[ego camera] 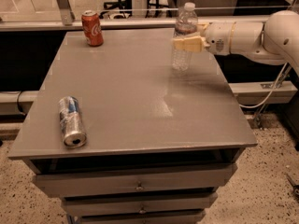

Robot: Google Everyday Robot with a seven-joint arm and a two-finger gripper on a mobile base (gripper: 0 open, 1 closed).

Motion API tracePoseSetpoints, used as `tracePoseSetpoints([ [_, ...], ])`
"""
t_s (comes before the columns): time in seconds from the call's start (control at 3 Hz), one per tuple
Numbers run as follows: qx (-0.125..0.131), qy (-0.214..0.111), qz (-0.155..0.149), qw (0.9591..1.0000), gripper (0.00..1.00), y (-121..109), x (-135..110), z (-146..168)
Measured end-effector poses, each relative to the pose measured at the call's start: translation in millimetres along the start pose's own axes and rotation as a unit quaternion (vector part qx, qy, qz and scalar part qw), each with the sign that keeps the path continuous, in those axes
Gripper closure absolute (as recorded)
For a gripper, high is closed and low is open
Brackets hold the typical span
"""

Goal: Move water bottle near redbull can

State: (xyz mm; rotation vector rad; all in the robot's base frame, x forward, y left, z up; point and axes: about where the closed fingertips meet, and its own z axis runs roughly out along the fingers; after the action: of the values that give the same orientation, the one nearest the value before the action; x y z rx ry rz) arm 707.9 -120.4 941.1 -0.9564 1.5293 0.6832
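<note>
The water bottle (181,55) is clear with a white cap and stands at the far right of the grey table (140,87), leaning slightly. My gripper (188,43) reaches in from the right and is closing around the bottle's middle, with a cream finger (183,44) across its front. The redbull can (71,121), silver and blue, lies on its side near the table's front left corner, far from the bottle.
A red cola can (92,28) stands upright at the table's far left. My white arm (252,35) stretches over the table's right edge. Drawers (135,183) sit below the tabletop. A rail and a cable run behind and to the right.
</note>
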Motion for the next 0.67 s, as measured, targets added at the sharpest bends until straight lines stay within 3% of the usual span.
tracePoseSetpoints([
  [0.33, -0.024, -0.044, -0.006, 0.9987, 0.95, 29.8, -33.0, -15.0],
  [0.67, -0.027, -0.048, -0.006, 0.9984, 1.00, 32.2, -35.9, -12.5],
])
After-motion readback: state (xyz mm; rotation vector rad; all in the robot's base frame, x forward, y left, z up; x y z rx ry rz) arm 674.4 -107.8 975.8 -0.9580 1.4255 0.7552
